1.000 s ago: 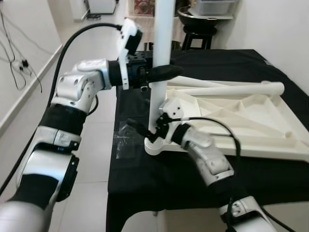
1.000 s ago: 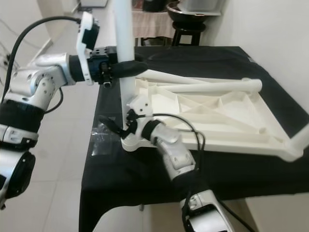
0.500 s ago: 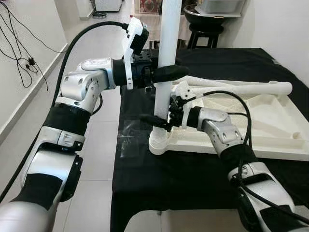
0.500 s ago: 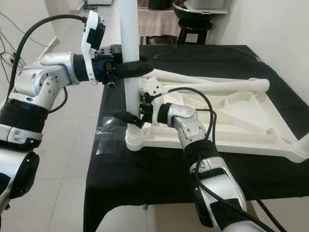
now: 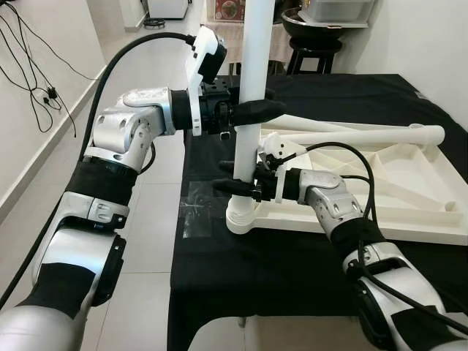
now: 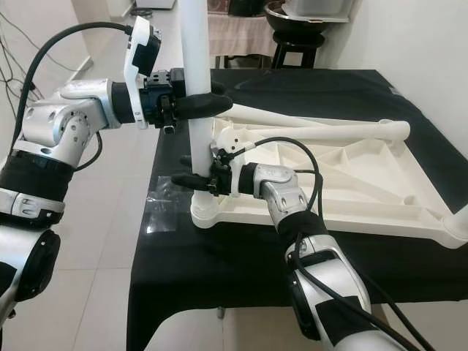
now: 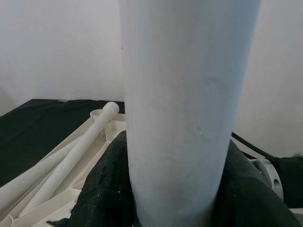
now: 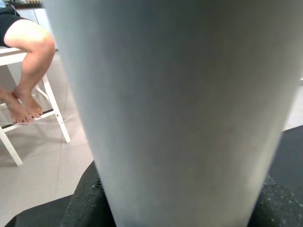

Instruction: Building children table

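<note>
A black cloth [image 5: 292,256] covers the work surface above a pale tiled floor [image 5: 146,241]. Clear plastic film [image 5: 194,212] lies at the cloth's left edge. Behind stands a dark stool [image 5: 311,44]; cables [image 5: 33,80] hang on the left wall. A seated person's bare legs [image 8: 26,61] rest beside a white chair frame [image 8: 52,109].

floor [image 5: 157,248]: pale tiles
walls [image 5: 44,44]: white, cables [image 5: 29,44] hanging on left
stool [image 5: 314,51]: black, behind the cloth [image 5: 241,270]
cloth: black
</note>
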Motion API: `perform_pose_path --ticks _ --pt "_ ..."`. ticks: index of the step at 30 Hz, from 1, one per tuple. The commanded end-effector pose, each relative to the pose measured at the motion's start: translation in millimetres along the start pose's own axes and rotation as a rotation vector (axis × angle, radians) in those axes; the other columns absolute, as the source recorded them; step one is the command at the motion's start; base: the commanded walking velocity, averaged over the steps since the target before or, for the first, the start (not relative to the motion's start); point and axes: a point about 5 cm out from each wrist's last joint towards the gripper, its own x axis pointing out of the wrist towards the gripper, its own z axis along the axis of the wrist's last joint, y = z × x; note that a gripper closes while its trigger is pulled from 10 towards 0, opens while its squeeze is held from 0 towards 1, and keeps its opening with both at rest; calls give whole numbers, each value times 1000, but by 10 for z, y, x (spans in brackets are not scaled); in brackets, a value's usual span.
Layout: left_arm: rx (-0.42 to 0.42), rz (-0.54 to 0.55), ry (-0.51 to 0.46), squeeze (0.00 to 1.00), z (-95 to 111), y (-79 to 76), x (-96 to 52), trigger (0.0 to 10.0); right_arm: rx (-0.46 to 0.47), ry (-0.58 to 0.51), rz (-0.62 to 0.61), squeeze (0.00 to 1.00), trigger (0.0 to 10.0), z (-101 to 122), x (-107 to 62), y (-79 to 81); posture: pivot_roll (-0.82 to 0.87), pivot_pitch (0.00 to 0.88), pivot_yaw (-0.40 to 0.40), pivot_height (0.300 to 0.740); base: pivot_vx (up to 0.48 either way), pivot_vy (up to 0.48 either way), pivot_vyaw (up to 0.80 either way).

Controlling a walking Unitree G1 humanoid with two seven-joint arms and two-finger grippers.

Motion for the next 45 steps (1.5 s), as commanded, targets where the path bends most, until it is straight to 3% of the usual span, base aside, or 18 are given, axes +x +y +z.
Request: perform_pose_path --ticks 1,2,3,4,5,8,9,10,12,14,20,29,45 --pt "-29 -36 42 1000 -149 -56 34 471 29 2 -8 0 0 -65 30 19 -20 39 -16 740 0 0 0" --pt "-36 -26 33 1000 -149 -50 26 471 23 -1 -33 0 0 -73 26 12 -22 38 -17 740 0 0 0" --pt "-26 -12 26 1000 -151 -47 10 10000 16 0 -83 0 0 -91 22 -1 -30 34 -21 740 0 0 0" --pt "-26 -12 26 1000 -151 -47 10 10000 16 0 -83 0 0 -91 22 -1 -30 34 -21 740 0 0 0" --pt "-34 13 16 1000 -158 -35 -27 10000 25 6 -166 0 0 -124 20 -18 -34 33 -25 740 0 0 0" --pt "-79 177 -24 1000 -190 55 -219 10000 123 83 -608 0 0 -386 75 61 -33 37 -39 740 0 0 0" --pt "-94 202 -23 0 -229 55 -306 10000 193 108 -862 0 0 -547 100 252 -41 42 -40 740 0 0 0" --pt "-94 202 -23 0 -229 55 -306 10000 193 108 -862 0 0 -547 100 252 -41 42 -40 740 0 0 0" --pt "-125 230 16 0 -391 3 -493 10000 318 110 -885 0 0 -695 287 855 -44 52 -32 740 0 0 0" --pt "-143 242 35 0 -473 -24 -551 10000 326 82 -862 0 0 -657 364 938 -44 52 -32 740 0 0 0" --pt "-157 251 45 0 -582 -86 -550 10000 260 63 -817 0 0 -603 485 887 -48 21 -41 740 0 0 0" --pt "-170 222 34 0 -583 -162 -495 10000 268 95 -861 0 0 -468 512 1050 -58 17 -36 740 0 0 0" --pt "-82 17 -27 0 -94 -184 -418 10000 316 106 -854 0 0 -515 558 1132 -42 24 -8 740 0 0 0"
